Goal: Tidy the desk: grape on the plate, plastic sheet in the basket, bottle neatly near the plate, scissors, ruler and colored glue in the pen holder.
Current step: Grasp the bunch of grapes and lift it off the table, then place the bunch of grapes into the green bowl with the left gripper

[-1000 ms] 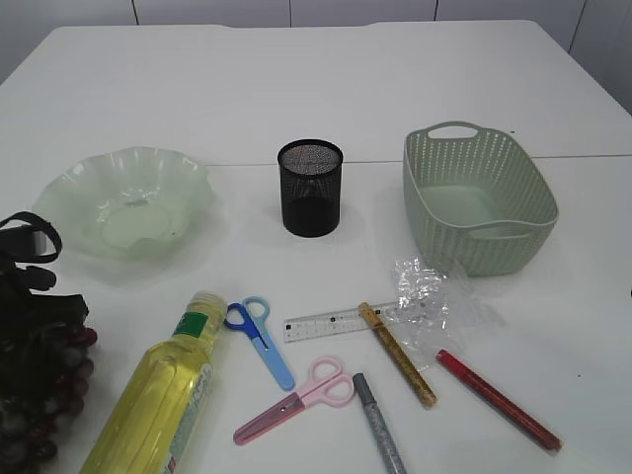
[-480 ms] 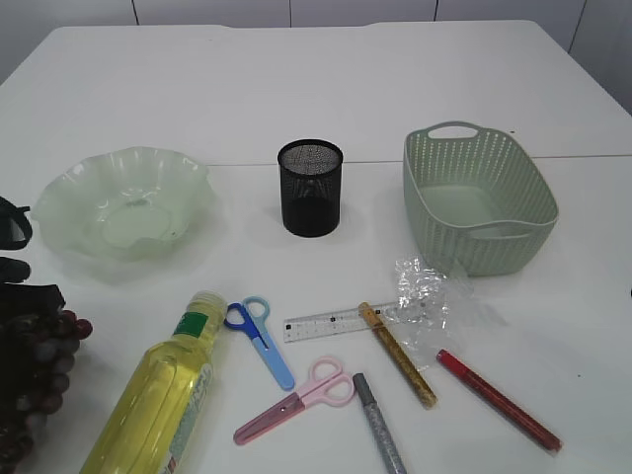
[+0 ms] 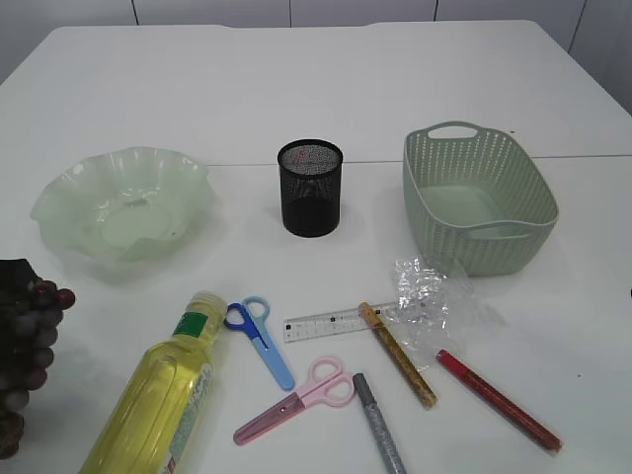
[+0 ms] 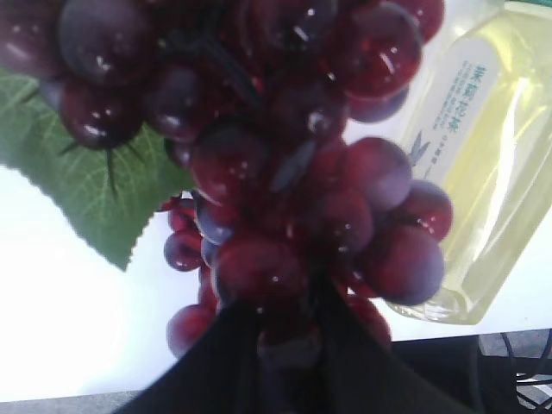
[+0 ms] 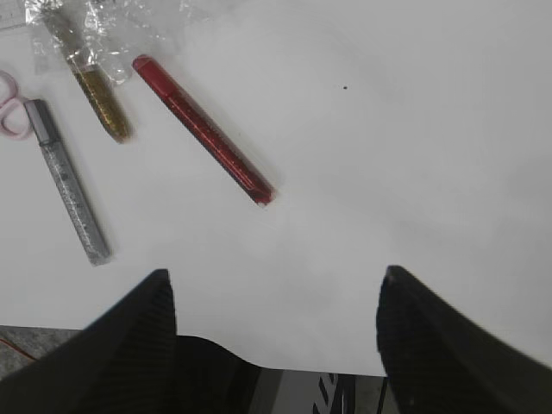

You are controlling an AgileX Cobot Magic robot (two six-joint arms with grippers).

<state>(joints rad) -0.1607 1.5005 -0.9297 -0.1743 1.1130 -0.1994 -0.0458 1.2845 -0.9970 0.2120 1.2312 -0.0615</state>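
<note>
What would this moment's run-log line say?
left gripper: shut on grapes, at table's left edge | right gripper: open, empty | plate: empty | bottle: lying down

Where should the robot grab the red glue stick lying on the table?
Probably around the middle of the red glue stick, coming straight down from above. It lies flat on the table, long and thin, with bare space on both long sides, so the open right gripper could set one finger on each side, turned across its slant.
</note>
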